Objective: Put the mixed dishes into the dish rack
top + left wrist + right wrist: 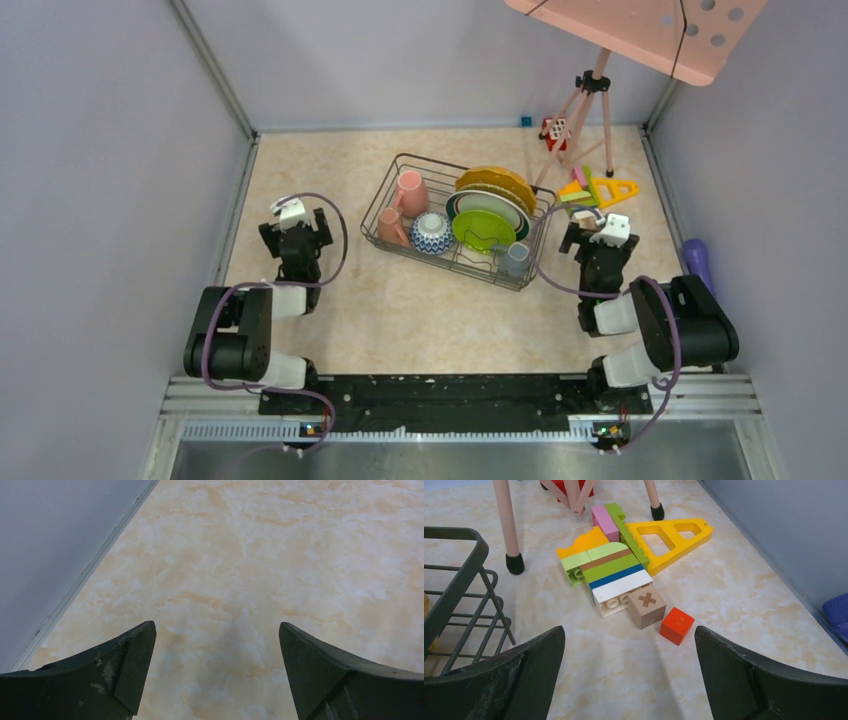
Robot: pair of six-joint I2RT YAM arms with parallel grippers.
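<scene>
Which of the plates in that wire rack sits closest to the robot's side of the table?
The lime green plate, frontmost in the dish rack. The green-rimmed white plate stands behind it, and the yellow plate is farthest back.

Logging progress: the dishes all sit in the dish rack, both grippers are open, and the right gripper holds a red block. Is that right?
Not quite. The right gripper holds nothing: the right wrist view shows the red block lying on the table, ahead of the open gripper. The rest stands: the dishes are in the dish rack, and the left gripper is open too.
</scene>
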